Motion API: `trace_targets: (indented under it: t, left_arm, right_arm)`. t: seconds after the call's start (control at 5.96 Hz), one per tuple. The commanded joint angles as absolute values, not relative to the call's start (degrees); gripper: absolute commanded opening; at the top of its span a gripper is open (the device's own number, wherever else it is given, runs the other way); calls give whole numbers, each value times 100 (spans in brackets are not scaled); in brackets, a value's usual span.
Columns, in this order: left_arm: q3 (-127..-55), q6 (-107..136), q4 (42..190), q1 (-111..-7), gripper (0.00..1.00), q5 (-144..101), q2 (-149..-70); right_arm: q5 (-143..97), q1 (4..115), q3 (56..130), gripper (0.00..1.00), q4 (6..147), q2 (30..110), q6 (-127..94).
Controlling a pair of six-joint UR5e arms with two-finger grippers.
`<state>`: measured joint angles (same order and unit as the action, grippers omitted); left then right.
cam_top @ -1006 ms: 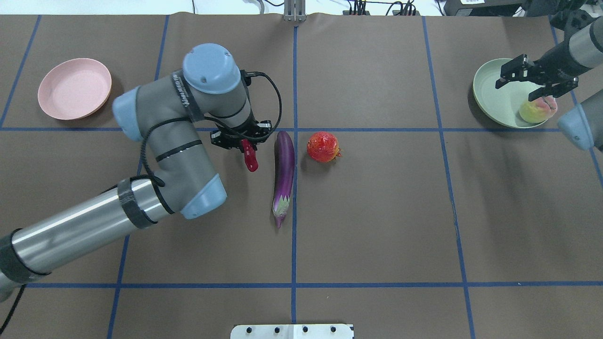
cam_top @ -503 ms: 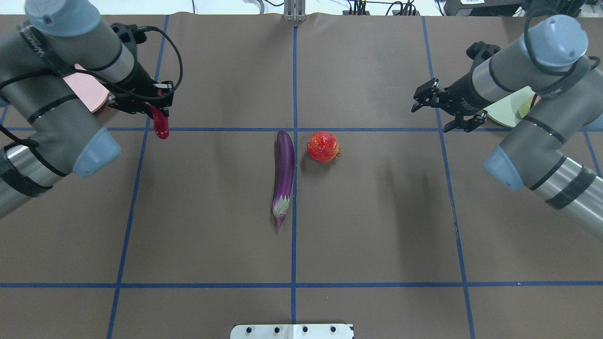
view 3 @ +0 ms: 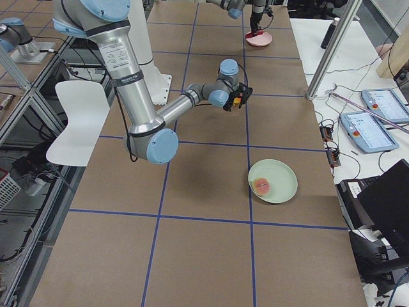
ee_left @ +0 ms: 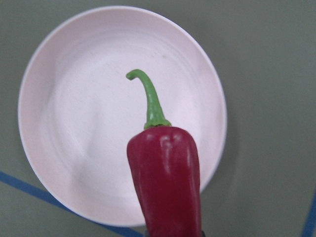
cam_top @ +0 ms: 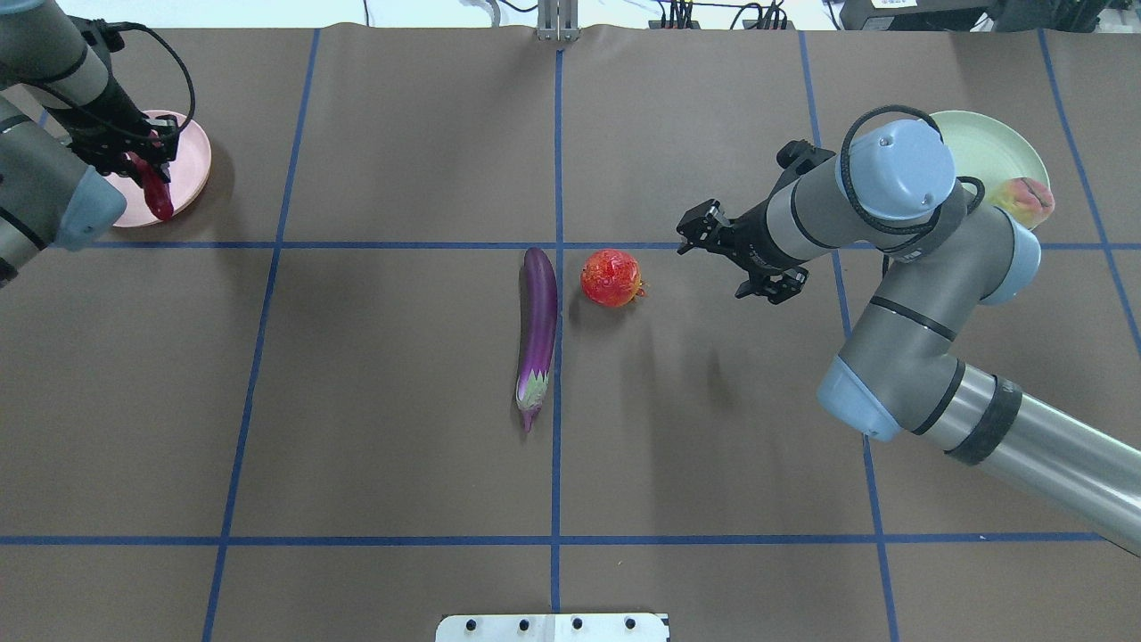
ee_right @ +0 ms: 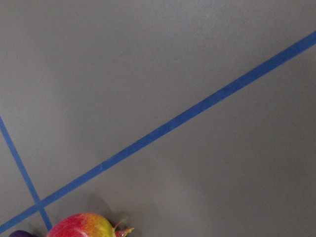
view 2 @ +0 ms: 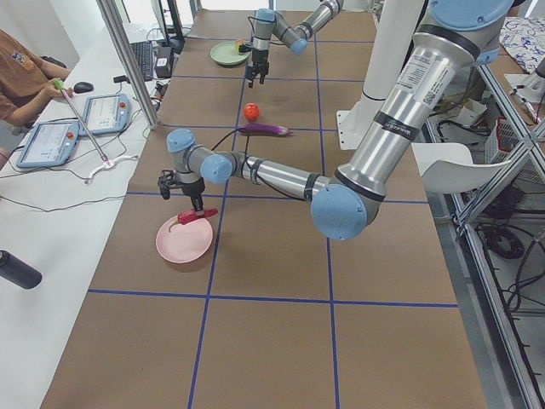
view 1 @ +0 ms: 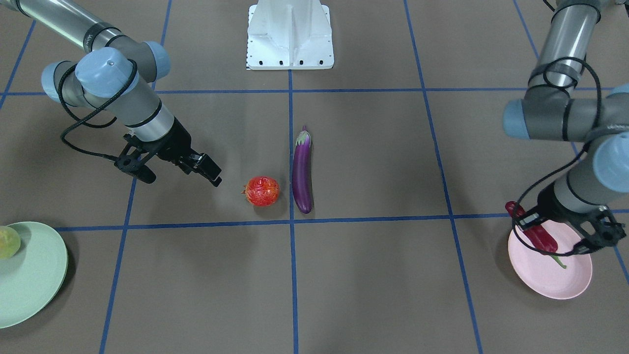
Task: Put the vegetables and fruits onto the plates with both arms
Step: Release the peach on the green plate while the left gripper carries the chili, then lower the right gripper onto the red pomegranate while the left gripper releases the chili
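The glossy dark red chili pepper [ee_left: 165, 182] with the curled green stem is pinched in the left claw [cam_top: 140, 162], which is clenched on its blunt tip end. The stem end points out over the pale pink round plate [ee_left: 89, 123]. In the left side view the pepper looks lifted above the plate rather than lying on it. Its skin is smooth and waxy with a few soft ridges near the shoulder, while the plate is matte and shallow with a low rim.

Out in the middle of the surface [cam_top: 357, 401], a matte brown sheet crossed by blue tape lines, lies the long shiny purple eggplant [view 1: 302, 172] with a pale green-white cap. It runs lengthwise along a tape line. Just beside its rounded end sits the round red-orange bumpy fruit [view 1: 263, 191], close to the eggplant, though it's hard to say if they touch.

The right claw [view 1: 181, 180] hangs near that fruit with its black fingers spread wide and nothing between them. It isn't touching the fruit.

Far over on the robot's right, the round yellow-green and pink peach [cam_top: 1025, 201] rests on the pale mint green plate [cam_top: 989, 147], close to the rim. The right arm partly covers that plate from overhead.
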<state>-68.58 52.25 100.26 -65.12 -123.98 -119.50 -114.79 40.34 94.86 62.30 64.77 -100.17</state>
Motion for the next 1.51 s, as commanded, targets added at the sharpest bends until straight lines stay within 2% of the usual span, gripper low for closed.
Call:
trace_targets:
  t: [0.0, 0.17, 0.34, 0.5, 0.67, 0.84, 1.34]
  left_arm:
    - [-5787, 4906, 10257, -6897, 4, -12393, -12347]
    - [-5574, 4800, 10300, -6969, 14, -12366, -12436]
    - [-5424, 4799, 10396, -7031, 35, -12366, -12550]
    - [-5423, 4842, 10493, -7031, 99, -12366, -12577]
    - [-5423, 4869, 10512, -7031, 100, -12375, -12586]
    - [-5432, 4878, 10520, -7031, 100, -12366, -12595]
    - [-5440, 4887, 10591, -7005, 100, -12366, -12577]
  right_arm:
    - [-11391, 3868, 9422, 100, 6240, 6163, -10273]
    - [-11095, 3650, 9378, 100, 6249, 6031, -10457]
    - [-10752, 3517, 9265, 100, 6258, 5890, -10485]
    - [-10662, 3472, 8872, 100, 6249, 5567, -10964]
    - [-10722, 3446, 8755, 100, 6353, 5503, -11056]
    - [-10731, 3437, 8884, 100, 7233, 5293, -10987]
    - [-10653, 3393, 8667, 100, 7339, 5108, -10977]
